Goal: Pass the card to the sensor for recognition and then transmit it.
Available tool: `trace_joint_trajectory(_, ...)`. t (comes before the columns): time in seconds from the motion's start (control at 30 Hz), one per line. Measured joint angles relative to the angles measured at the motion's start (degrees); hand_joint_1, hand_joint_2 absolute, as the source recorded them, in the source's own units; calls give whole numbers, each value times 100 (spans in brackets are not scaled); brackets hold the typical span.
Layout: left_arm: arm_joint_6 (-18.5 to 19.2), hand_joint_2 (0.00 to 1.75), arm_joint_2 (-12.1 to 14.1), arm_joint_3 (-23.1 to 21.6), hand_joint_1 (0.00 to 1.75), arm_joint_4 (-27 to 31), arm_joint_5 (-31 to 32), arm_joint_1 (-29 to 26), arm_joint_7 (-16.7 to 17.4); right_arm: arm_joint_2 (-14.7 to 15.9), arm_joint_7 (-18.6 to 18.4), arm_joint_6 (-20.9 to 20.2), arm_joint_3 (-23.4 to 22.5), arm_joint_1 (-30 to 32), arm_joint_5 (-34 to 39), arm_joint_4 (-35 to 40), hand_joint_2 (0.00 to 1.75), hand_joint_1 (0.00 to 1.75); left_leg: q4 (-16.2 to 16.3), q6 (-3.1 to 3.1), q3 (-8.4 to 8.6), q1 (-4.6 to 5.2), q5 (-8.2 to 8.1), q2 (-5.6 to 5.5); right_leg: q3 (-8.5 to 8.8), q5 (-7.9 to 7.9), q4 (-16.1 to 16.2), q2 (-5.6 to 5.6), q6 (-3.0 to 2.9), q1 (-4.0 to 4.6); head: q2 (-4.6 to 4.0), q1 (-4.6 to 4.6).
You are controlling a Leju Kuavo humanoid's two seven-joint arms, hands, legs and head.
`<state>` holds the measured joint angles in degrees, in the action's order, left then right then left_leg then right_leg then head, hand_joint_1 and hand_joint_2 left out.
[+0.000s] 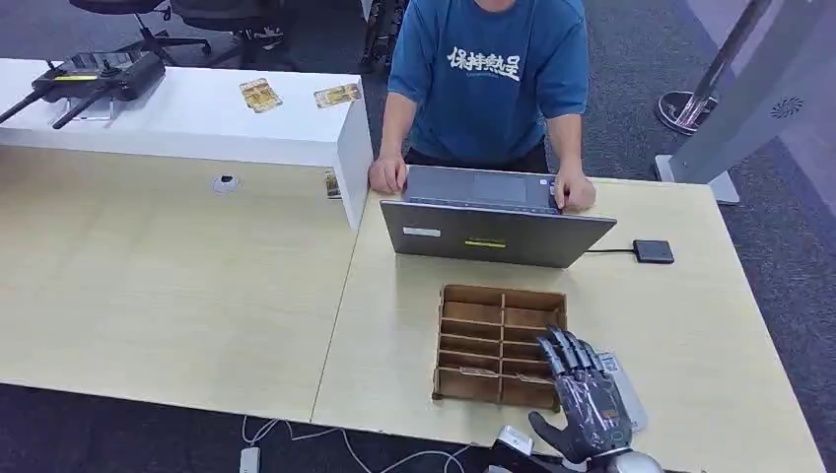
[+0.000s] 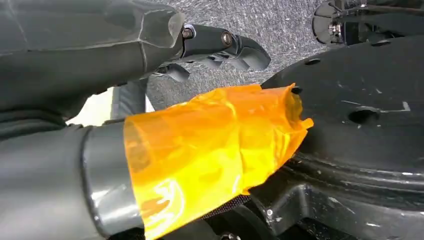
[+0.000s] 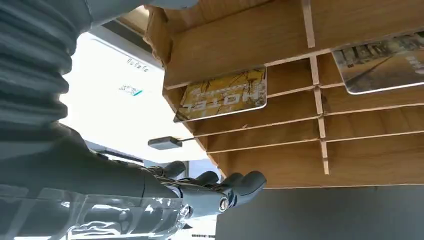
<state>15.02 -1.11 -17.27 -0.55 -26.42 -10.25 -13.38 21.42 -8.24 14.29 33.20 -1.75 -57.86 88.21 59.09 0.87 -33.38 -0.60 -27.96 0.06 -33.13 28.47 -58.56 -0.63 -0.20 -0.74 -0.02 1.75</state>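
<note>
Wooden desk [image 1: 197, 286], near edge: right hand [image 1: 587, 399] open, fingers spread beside the slotted tray [image 1: 500, 345] holding the card [image 3: 223, 94]; should pinch its free edge squarely; left hand [image 2: 150, 165] apparently grasps nothing.

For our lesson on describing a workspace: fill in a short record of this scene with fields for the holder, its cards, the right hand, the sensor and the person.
holder: brown wooden slotted box on pale table
cards: yellow hotel card and a second card in slots
right hand: dark hand beside the box, holding nothing
sensor: small black square pad, cabled to grey laptop
person: blue shirt, hands on laptop
</note>
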Motion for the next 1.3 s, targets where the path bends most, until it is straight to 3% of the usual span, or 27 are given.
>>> trace_joint_trajectory(0.3,0,0,0,0,0,0,2,-4,0,0,0,20,26,0,9,-11,175,0,0,0,0,0,0,0,0,0,0,0,0,0,0,0)
trace_joint_trajectory(0.33,0,0,0,0,0,0,2,-4,0,0,0,20,28,0,7,-13,175,7,0,0,0,0,0,0,0,0,0,0,0,0,0,0)
trace_joint_trajectory(0.37,0,0,0,0,0,0,2,-4,0,0,0,20,28,0,9,-15,175,37,0,0,0,0,0,0,0,0,0,0,0,0,0,0)
trace_joint_trajectory(0.4,0,0,0,0,0,0,2,-5,0,0,0,20,28,0,9,-17,175,126,0,0,0,0,0,0,0,0,0,0,0,0,0,0)
trace_joint_trajectory(0.47,0,0,0,0,0,0,2,-5,0,0,0,20,28,0,9,-22,175,159,0,0,0,0,0,0,0,0,0,0,0,0,0,0)
trace_joint_trajectory(0.5,0,0,0,0,0,0,2,-5,0,0,0,20,28,-1,9,-22,175,164,0,0,0,0,0,0,0,0,0,0,0,0,0,0)
trace_joint_trajectory(1.17,7,0,0,0,0,0,2,-14,0,0,11,35,39,-56,20,-39,175,162,0,0,1,0,0,0,0,0,0,0,0,0,0,2)
trace_joint_trajectory(1.3,7,0,0,0,0,0,2,-19,0,0,13,35,39,-60,20,-42,175,171,0,0,1,0,0,0,0,0,0,0,0,0,0,0)
